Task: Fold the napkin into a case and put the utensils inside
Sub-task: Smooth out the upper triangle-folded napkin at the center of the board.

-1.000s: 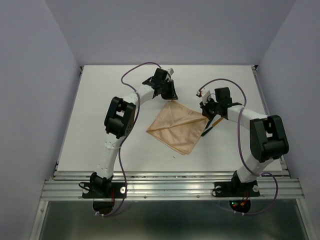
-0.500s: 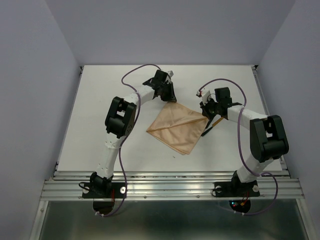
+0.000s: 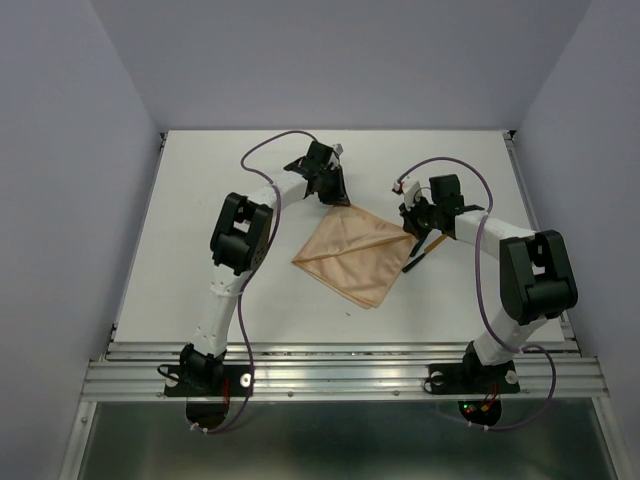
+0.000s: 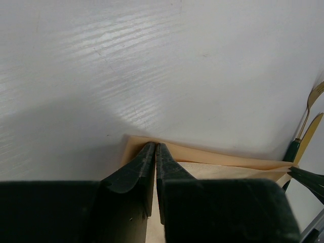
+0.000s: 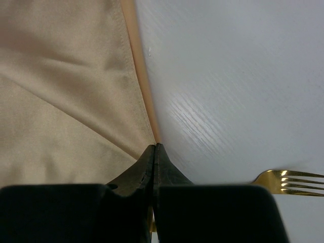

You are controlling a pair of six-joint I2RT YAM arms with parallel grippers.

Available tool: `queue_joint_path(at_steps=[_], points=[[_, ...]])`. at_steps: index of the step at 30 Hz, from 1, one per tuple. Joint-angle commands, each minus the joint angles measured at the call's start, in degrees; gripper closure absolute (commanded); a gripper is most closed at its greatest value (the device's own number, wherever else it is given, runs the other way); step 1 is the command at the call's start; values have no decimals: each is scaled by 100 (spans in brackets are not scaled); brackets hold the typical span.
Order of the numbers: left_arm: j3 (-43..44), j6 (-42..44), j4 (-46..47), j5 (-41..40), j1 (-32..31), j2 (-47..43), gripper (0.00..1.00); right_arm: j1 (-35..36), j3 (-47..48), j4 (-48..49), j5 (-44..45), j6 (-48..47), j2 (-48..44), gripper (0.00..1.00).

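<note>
Left gripper [image 4: 155, 146] pinched on far corner of napkin [image 3: 350, 255], right gripper [image 5: 154, 147] clamped tight at its right corner, cloth folded at middle of desk [image 3: 200, 210], fork [image 5: 286, 181] just beside. Risk: thin corner slipping from shallow tip grip mid-fold; dragged cloth nudging fork.

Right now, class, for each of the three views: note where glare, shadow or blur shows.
Top external: soft even light, all sharp, only faint shadows on the table. Left wrist: streaky glare at upper left, dark shadow around the left gripper at the corner of the napkin. Right wrist: sheen on the table grain, bright glints on the fork, right gripper nearly black.
</note>
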Motion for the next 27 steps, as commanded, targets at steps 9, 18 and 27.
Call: queue_joint_path(at_steps=[9, 18, 27], points=[[126, -191, 42, 38, 177, 85, 83, -35, 20, 188, -171, -155, -192, 99], [205, -182, -54, 83, 177, 191, 83, -35, -33, 197, -83, -173, -306, 99], [328, -138, -221, -14, 177, 279, 82, -35, -208, 241, 181, -181, -517, 99]])
